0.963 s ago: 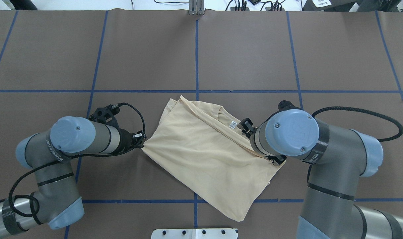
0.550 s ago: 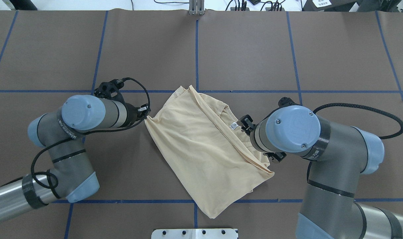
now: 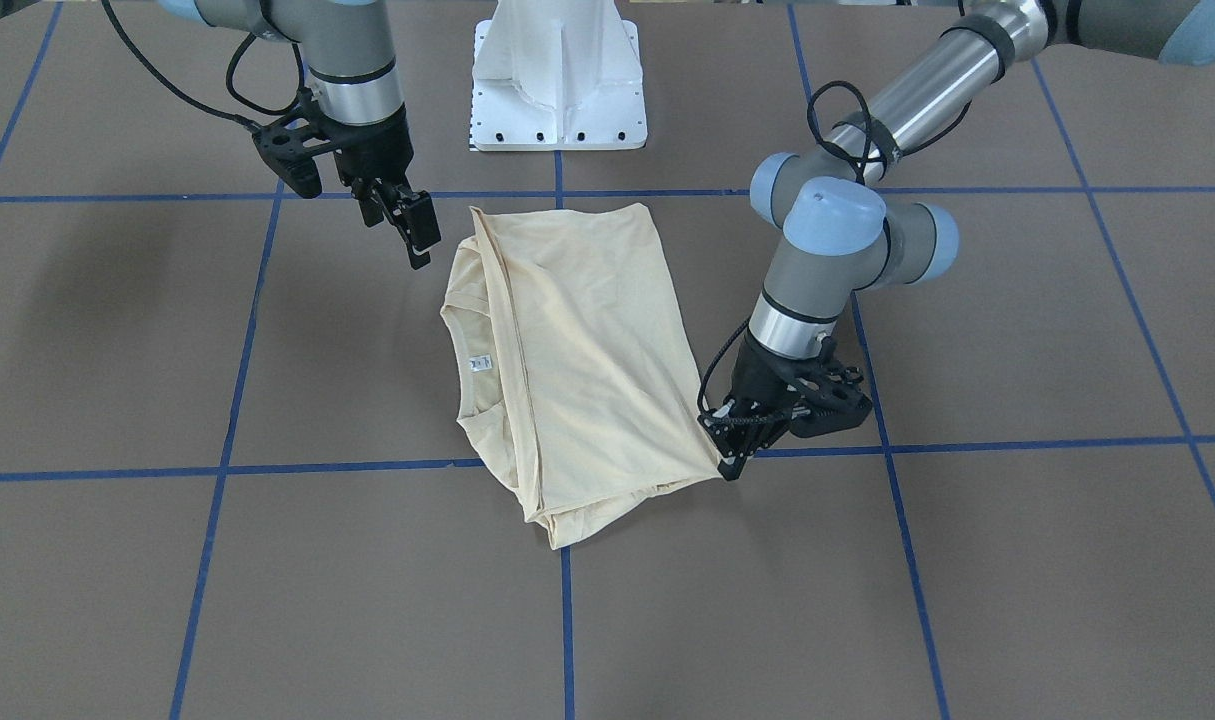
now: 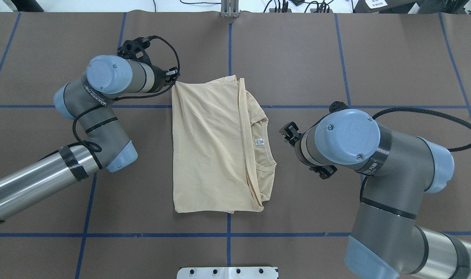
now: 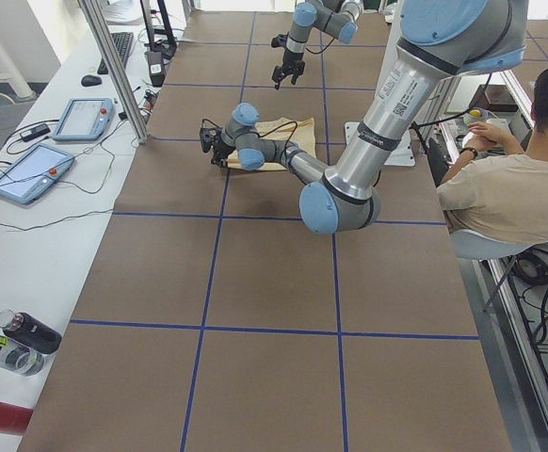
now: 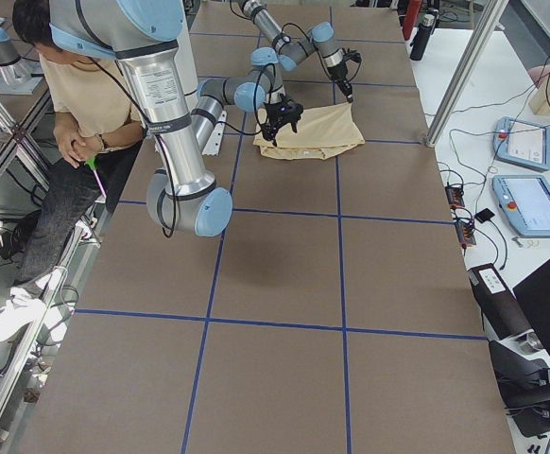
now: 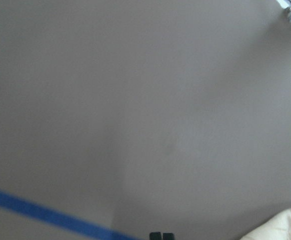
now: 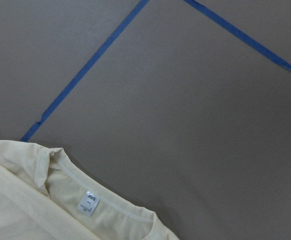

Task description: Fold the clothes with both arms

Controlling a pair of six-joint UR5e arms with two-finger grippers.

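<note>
One cream T-shirt (image 4: 208,147) lies folded into a long rectangle at the centre of the overhead frame on the brown table (image 4: 375,58). Its neckline and white label (image 4: 259,142) face frame right. Of two grippers, the left gripper (image 4: 175,80), at the shirt's upper-left corner, has its fingers pinched together on the tip of the fabric. The right gripper (image 3: 404,235), upper left in the front-facing view, hangs spread and empty, clear of the cloth.
</note>
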